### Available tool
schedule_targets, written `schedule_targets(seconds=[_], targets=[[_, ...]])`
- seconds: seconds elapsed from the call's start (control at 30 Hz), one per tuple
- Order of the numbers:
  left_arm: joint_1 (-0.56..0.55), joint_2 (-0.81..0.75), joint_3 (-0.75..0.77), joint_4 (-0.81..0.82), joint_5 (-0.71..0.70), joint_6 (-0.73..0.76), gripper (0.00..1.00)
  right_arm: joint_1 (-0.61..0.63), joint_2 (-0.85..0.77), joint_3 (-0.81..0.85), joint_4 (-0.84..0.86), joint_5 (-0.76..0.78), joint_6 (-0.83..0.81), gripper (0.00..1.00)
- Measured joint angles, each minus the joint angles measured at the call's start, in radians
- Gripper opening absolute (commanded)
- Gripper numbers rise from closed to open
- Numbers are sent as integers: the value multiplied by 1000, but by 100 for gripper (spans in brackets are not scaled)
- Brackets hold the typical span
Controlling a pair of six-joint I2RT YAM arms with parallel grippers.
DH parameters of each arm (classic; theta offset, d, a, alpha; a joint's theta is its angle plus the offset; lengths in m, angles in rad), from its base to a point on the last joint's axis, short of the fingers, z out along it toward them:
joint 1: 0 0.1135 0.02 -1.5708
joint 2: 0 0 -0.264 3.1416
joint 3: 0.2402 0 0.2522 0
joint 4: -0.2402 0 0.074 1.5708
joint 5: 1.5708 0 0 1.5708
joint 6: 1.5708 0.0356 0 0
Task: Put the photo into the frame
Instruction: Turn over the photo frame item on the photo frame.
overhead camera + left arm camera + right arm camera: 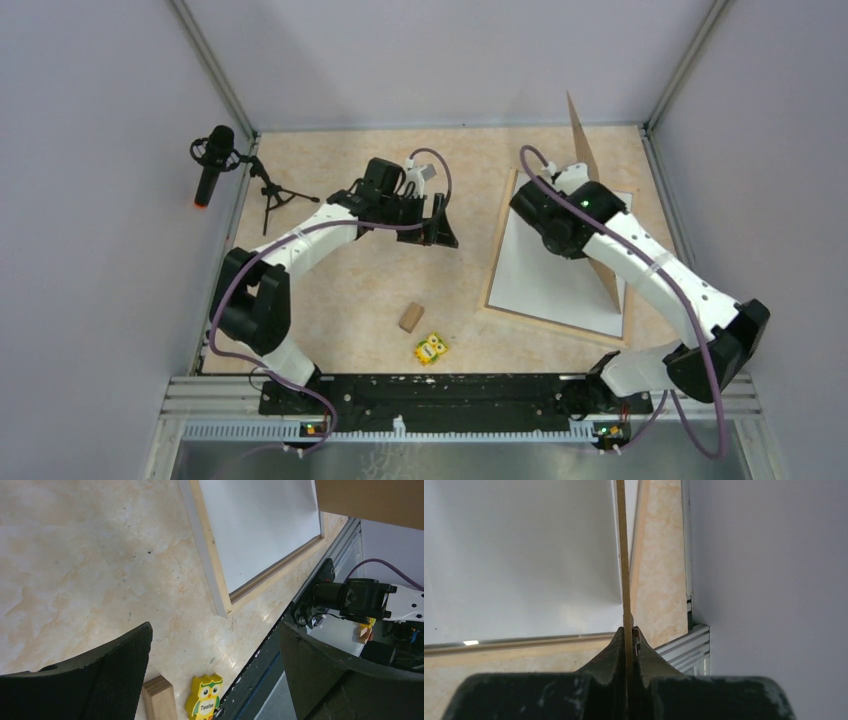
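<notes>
The frame (pixel 497 255) of pale wood strips lies flat on the table's right half; its strips also show in the left wrist view (pixel 212 565) and the right wrist view (pixel 524 642). A white sheet (pixel 550 270) (pixel 260 525) (pixel 524 555) lies flat inside it. No print shows on the sheet, so I cannot tell whether it is the photo face down. My right gripper (pixel 575 180) (pixel 629 630) is shut on a thin brown backing board (pixel 580 135) (pixel 622 555), held upright on edge over the frame's right side. My left gripper (pixel 440 230) (pixel 215 630) hovers open and holds nothing, left of the frame.
A small wooden block (pixel 411 317) (pixel 160 697) and a yellow owl figure (pixel 431 349) (pixel 205 700) lie near the front middle. A microphone on a tripod (pixel 212 160) stands at the far left. Walls enclose the table; the arms' mounting rail (pixel 450 390) runs along the near edge.
</notes>
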Motion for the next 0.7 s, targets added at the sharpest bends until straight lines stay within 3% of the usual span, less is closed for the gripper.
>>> schedule_targets(seconds=[0.3,0.7], targets=[[86,-5,-59,8,16,2,98,128,130,-109,9,104,192,0],[110,-11,-80,51,74,-18,98,211,215,-174,-18,155,347,0]])
